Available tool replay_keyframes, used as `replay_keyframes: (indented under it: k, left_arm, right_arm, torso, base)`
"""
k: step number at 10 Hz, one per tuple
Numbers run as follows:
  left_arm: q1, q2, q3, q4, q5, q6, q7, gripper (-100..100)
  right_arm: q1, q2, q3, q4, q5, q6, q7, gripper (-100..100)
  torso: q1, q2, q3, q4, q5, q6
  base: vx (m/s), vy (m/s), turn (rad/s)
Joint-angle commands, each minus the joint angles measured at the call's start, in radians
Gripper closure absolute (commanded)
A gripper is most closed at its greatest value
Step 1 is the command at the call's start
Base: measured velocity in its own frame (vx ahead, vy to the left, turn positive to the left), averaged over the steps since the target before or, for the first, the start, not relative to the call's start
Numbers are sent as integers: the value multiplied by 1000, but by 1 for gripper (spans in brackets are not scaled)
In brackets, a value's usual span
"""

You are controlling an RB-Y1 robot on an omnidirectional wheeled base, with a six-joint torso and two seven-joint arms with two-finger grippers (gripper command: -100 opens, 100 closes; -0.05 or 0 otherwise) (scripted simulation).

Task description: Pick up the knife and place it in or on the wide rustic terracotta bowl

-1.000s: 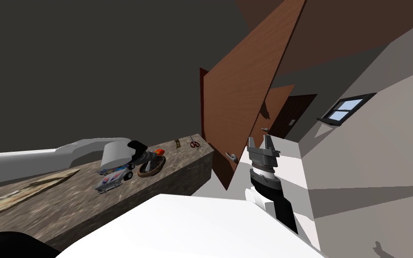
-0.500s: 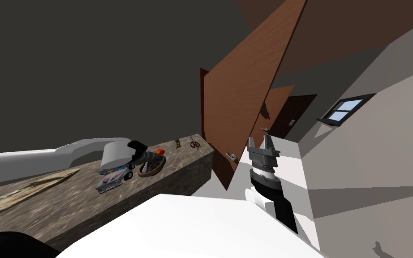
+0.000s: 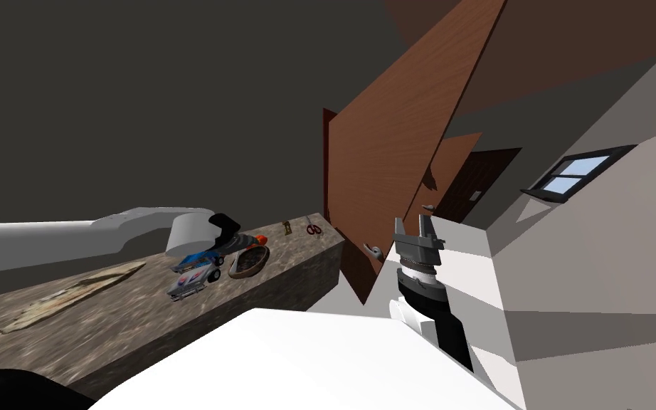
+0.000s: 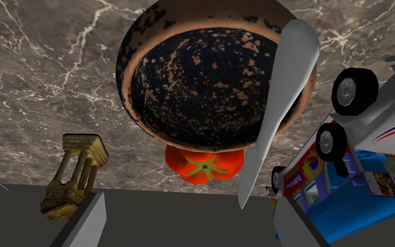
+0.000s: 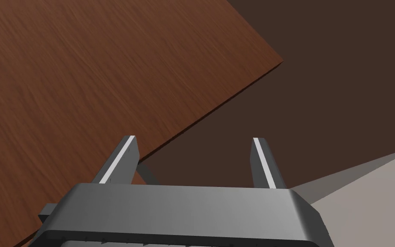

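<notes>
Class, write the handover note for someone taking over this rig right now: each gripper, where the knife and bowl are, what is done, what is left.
Left gripper: open, holding nothing, over the bowl on the marbled counter.
Right gripper: open, idle, facing a wooden door.
Knife: slanted across the bowl's rim on the toy car side, tip past the rim.
Done: knife appears to be placed on the bowl.
Left: confirm it rests steady, then draw the left arm away.
</notes>
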Motion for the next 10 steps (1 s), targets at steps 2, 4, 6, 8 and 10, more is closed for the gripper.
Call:
replay_keyframes:
  k: [2, 4, 6, 8, 10]
  left_arm:
    - [-18, 65, 30, -21, 61, 13, 20, -100]
    - [-21, 65, 33, -24, 64, 18, 16, -100]
    - [-21, 67, 34, -25, 66, 19, 19, 0]
    - [-21, 67, 34, -25, 66, 19, 19, 0]
    - [-21, 67, 34, -25, 66, 19, 19, 0]
  right_arm:
    - [0, 0, 0, 0, 0, 0, 0, 0]
    - [0, 0, 0, 0, 0, 0, 0, 0]
    - [0, 0, 0, 0, 0, 0, 0, 0]
    - [0, 0, 0, 0, 0, 0, 0, 0]
    - [0, 0, 0, 0, 0, 0, 0, 0]
  torso:
    - [-1, 0, 0, 0, 0, 0]
    - [-1, 0, 0, 0, 0, 0]
    - [-2, 0, 0, 0, 0, 0]
    - [-3, 1, 0, 0, 0, 0]
    - [-3, 1, 0, 0, 0, 0]
  base:
    - [3, 38, 53]
    - [9, 29, 37]
    - [0, 0, 0]
    - [0, 0, 0]
    - [0, 0, 0]
